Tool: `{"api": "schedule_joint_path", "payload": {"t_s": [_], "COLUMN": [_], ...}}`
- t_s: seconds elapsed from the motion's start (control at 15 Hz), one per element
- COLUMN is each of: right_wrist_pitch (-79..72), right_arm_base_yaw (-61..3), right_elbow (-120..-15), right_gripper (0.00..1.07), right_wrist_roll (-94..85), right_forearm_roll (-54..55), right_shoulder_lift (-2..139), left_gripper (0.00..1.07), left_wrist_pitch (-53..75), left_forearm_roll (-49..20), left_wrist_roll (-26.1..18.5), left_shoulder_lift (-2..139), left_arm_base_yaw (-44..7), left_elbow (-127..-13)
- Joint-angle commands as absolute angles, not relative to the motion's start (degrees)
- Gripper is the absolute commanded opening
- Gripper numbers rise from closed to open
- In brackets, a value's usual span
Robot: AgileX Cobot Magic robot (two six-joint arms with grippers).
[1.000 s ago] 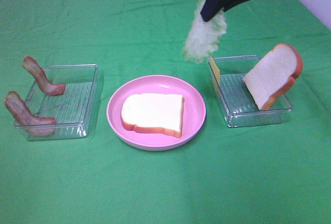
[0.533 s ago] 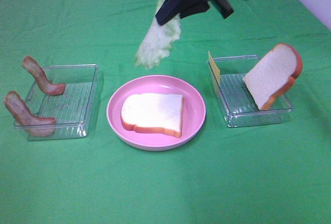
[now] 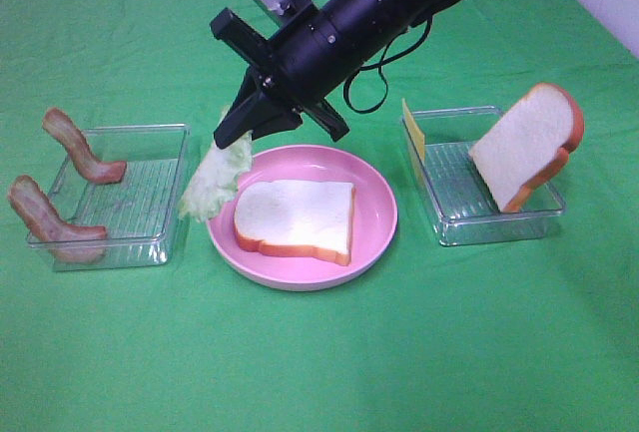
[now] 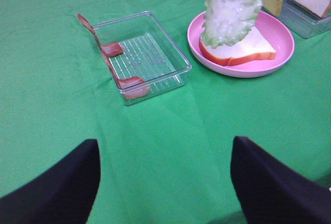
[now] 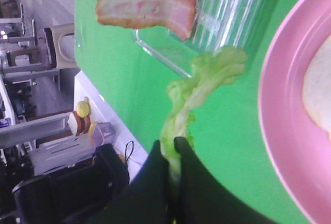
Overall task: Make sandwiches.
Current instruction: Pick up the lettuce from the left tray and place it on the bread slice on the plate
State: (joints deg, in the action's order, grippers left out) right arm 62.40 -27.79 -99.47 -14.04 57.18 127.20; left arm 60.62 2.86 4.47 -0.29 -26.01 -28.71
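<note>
Your right hand (image 3: 230,139) has swung the lettuce (image 3: 212,185) across the scene. A second ago the leaf hung high over the far edge of the right tray (image 3: 499,230). Half a second ago it was above the far side of the pink plate (image 3: 384,215). Now the arm reaches past the middle and the leaf hangs lower, at the plate's left rim, between the plate and the left tray (image 3: 160,248).

The hand is pinched narrow on the leaf's top edge. The leaf dangles free and does not lie on anything.

Nothing else has moved. The bread slice (image 3: 296,217) lies flat on the plate, and both bacon strips (image 3: 82,149) lean in the left tray. The cheese square (image 3: 412,133) and the second slice (image 3: 527,145) stand in the right tray.

By my reading the leaf sits a little left of the bread, so you would need to bring it right over the slice before letting go.

Your left hand (image 4: 164,146) stands wide and empty above the green counter (image 3: 319,362), near the left tray.

No brand, label or writing can be read on any item.
</note>
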Motion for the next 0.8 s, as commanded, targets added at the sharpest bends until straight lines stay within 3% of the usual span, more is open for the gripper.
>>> {"api": "schedule_joint_path", "payload": {"t_s": [0.07,0.6,0.8], "right_wrist_pitch": [59.53,58.38,56.32], "right_arm_base_yaw": [-27.62,-27.62,-27.62], "right_elbow": [-99.69,-99.69,-99.69], "right_gripper": [0.00,0.00,0.09], "right_wrist_roll": [-14.78,-3.38,-3.15], "right_forearm_roll": [55.35,35.52,35.47], "right_shoulder_lift": [129.14,129.43,129.43], "left_gripper": [0.68,0.68,0.68], "left_wrist_pitch": [59.99,59.99,59.99], "left_forearm_roll": [3.04,3.04,3.04], "left_wrist_roll": [4.41,4.41,4.41], "left_shoulder_lift": [-0.92,-0.92,-0.92], "left_arm_base_yaw": [-26.18,-26.18,-26.18], "left_elbow": [-28.59,-28.59,-28.59]}}
